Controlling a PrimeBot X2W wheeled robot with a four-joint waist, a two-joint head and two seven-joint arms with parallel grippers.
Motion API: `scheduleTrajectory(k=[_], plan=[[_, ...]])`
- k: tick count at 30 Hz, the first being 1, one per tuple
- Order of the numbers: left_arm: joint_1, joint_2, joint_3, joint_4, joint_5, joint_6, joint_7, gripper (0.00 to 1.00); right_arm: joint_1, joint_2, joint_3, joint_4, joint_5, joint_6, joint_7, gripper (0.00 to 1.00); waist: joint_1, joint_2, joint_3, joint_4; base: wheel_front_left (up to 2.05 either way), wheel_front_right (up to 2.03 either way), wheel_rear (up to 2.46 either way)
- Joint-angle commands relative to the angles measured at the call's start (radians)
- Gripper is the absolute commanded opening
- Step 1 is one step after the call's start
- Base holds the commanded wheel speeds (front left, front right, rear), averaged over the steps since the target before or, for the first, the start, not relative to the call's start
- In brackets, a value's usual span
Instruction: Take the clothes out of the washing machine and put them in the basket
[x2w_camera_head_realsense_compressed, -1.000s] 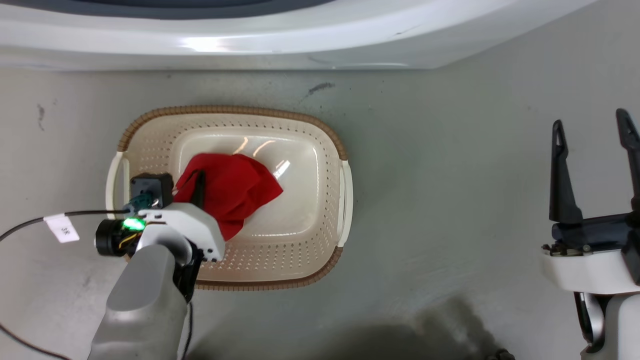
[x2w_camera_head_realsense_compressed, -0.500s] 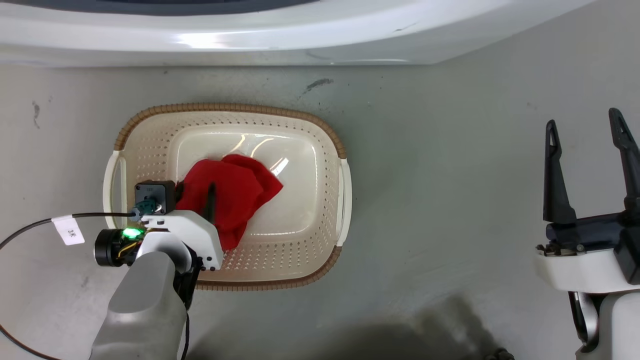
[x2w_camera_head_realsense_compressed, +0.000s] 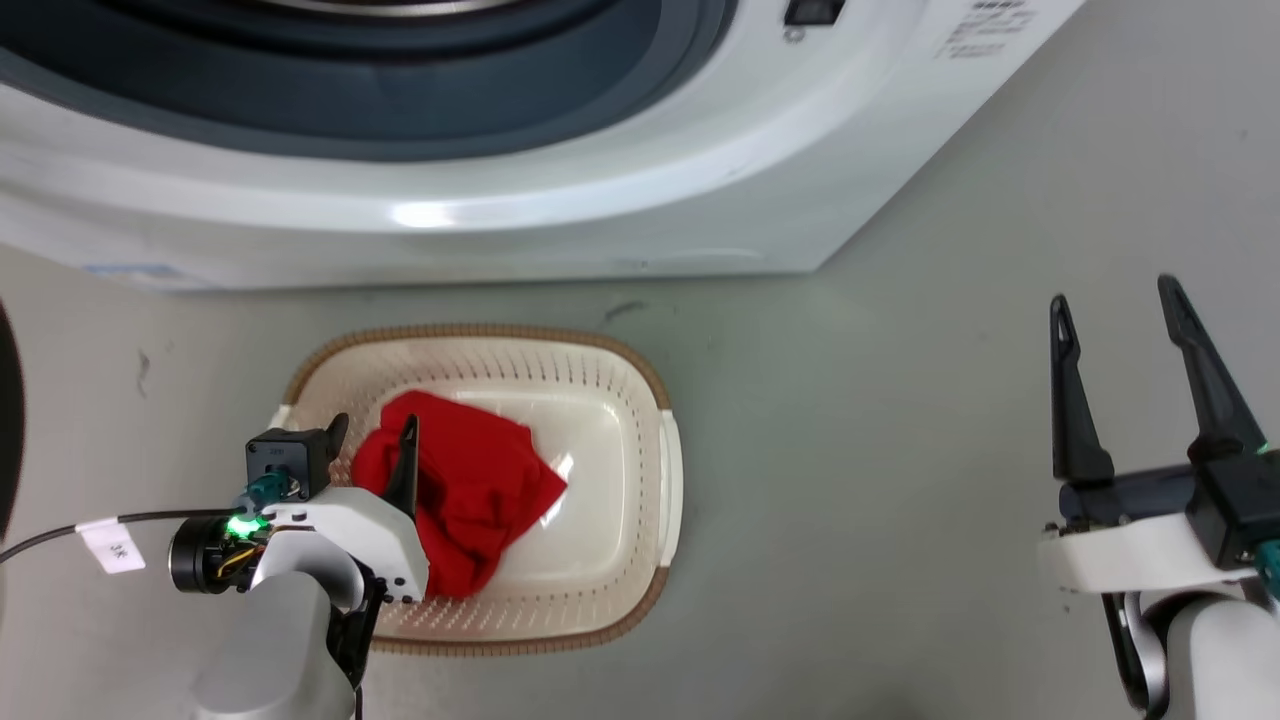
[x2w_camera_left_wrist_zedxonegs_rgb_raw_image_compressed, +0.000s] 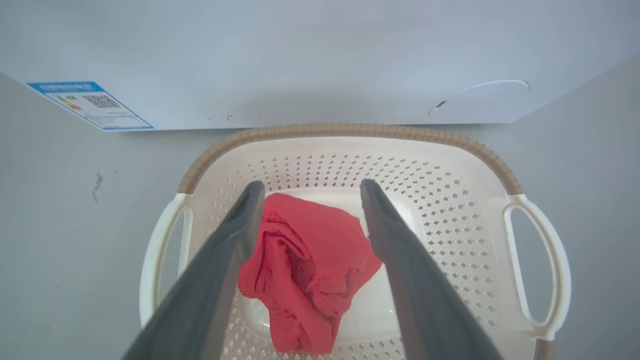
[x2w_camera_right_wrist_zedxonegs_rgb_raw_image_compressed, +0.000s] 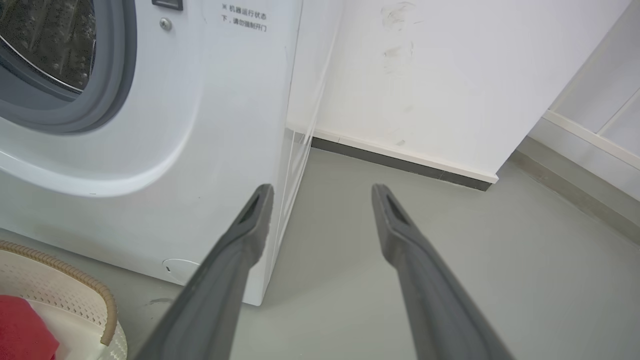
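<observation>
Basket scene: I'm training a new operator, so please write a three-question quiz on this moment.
1. True or false: the red garment lies inside the basket.
2. The left end effector is: A) shut on the garment, B) open over the garment, C) inside the drum.
3. Fill in: the right end effector is open and empty over the bare grey ____.

Key: 1 true; 2 B; 3 floor.
</observation>
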Motion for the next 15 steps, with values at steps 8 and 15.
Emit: scheduleTrajectory(k=[8, 15], plan=[[0.132, 0.01, 0.015, -0.227, -0.005, -0.005, -0.003, 1.0, 0.058, 0.0, -0.015, 0.043, 0.035, -0.001, -0.002, 1.0, 0.0001, 0.0, -0.206, 0.001, 0.0, 0.0, 0.0], [0.237, 0.009, 0.021, -0.41, -0.008, -0.005, -0.003, 1.0, 0.085, 0.0, -0.005, 0.067, 0.062, -0.001, -0.002, 1.0, 0.0001, 0.0, -0.282, -0.009, 0.0, 0.0, 0.0]])
